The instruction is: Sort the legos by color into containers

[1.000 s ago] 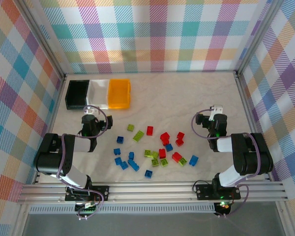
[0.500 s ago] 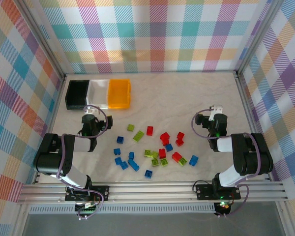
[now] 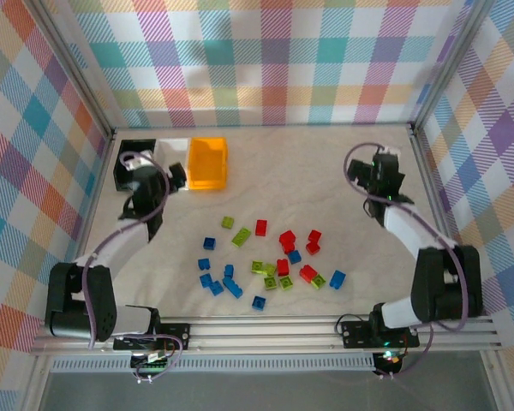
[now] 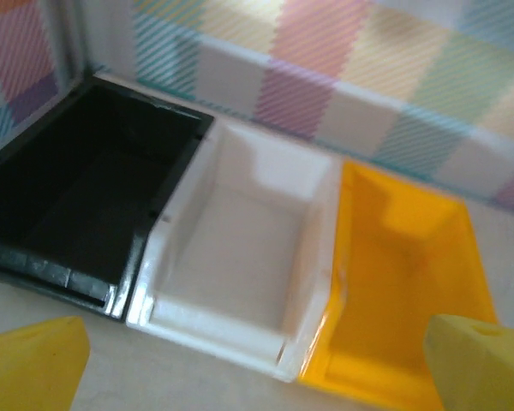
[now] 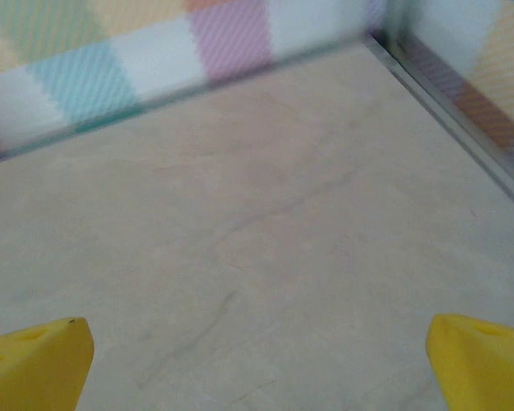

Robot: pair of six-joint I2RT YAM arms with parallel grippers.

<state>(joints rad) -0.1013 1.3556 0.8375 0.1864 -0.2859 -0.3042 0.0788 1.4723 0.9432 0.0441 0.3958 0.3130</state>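
Observation:
The legos lie loose mid-table: blue ones [image 3: 216,278] to the left, red ones [image 3: 287,240] and lime green ones [image 3: 241,237] mixed among them. The containers stand in a row at the back left: black [image 3: 130,158], white [image 3: 175,147], orange [image 3: 209,161]. All three look empty in the left wrist view: black [image 4: 77,205], white [image 4: 240,248], orange [image 4: 403,282]. My left gripper [image 3: 158,175] hangs open just in front of the black and white bins, yellow fingertips [image 4: 34,364] wide apart. My right gripper [image 3: 379,164] is open over bare table at the back right, nothing between its fingertips [image 5: 484,360].
Plaid walls enclose the table on three sides, with aluminium frame posts at the corners [image 3: 415,128]. The right wall's metal rail [image 5: 463,120] runs close to my right gripper. A metal rail [image 3: 265,330] carries both arm bases at the near edge.
Both arms have unfolded from their rest pose and reached toward the back: the left one up to the bins, the right one toward the back right corner. The legos have not moved.

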